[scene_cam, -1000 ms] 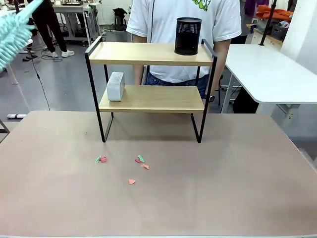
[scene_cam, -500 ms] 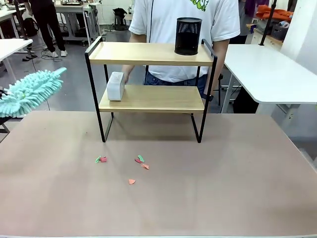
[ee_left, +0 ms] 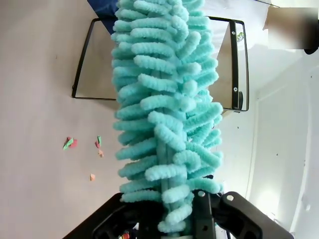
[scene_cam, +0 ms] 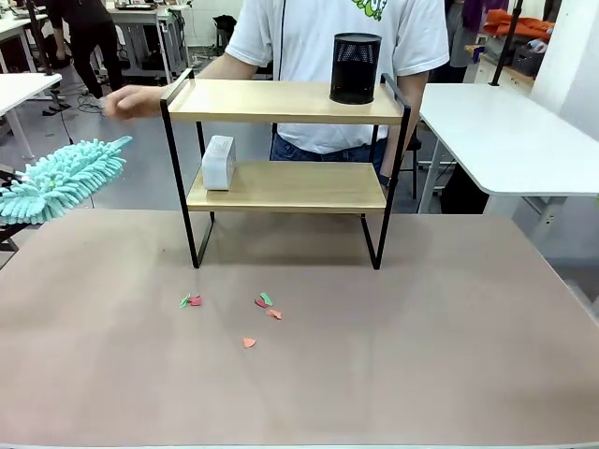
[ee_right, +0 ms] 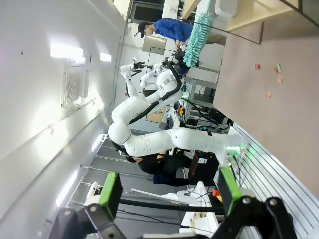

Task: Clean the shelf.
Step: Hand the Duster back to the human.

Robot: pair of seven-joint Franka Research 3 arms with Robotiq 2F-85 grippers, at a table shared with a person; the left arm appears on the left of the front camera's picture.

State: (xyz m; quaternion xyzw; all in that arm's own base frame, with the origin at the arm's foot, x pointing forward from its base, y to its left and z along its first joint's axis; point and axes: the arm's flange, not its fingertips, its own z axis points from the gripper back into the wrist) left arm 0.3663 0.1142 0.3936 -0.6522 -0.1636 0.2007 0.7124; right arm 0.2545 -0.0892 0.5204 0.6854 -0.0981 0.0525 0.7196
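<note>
1. You will find no text, label, brand, number or sign that can be read in these pictures.
2. The person's white T-shirt point(scene_cam: 328, 56) carries a green print near the top edge of the front view; it is cut off, and you cannot make out any letters in it.
3. The black mesh cup point(scene_cam: 356, 67) and the white box point(scene_cam: 218, 163) on the shelf point(scene_cam: 281, 101) show you no readable marking.

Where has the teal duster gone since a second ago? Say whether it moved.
Yes. The duster has come down and rightward toward the shelf, from the picture's top-left corner to about the lower board's height.
</note>
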